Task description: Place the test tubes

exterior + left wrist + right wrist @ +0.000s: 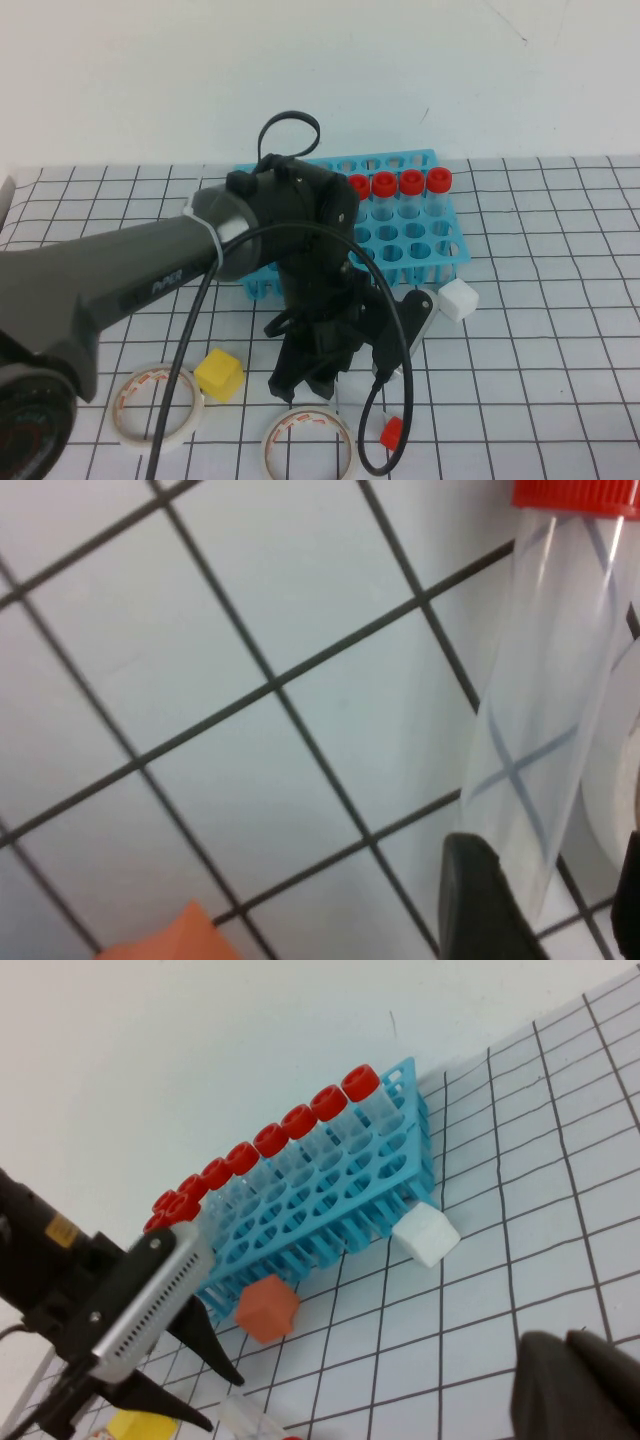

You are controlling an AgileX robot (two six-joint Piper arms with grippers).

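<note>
Grid-lined white table (560, 350), pale wall behind it. Blue rack (452, 245) sits toward the far side, and a row of red-capped tubes (398, 183) stands upright along its back edge. White cube (458, 298) lies just beside the rack's near right corner. Orange block (267, 1308) lies just beside the rack's near edge, further left. Yellow cube (218, 373) and two tape rings (155, 402) (310, 443) lie well in front of the rack, toward its left.

My left gripper (312, 385) hangs in front of the rack, pointing down at the table with its jaws apart. The loose test tube (540, 730) lies flat on the table in front of the rack. Its clear body runs in between my left fingers (480, 905) and its red cap points away from them. One dark finger sits right next to the glass; whether it touches, I cannot tell.

My right gripper (578, 1385) sits off to the rack's right, above the table, jaws together.
</note>
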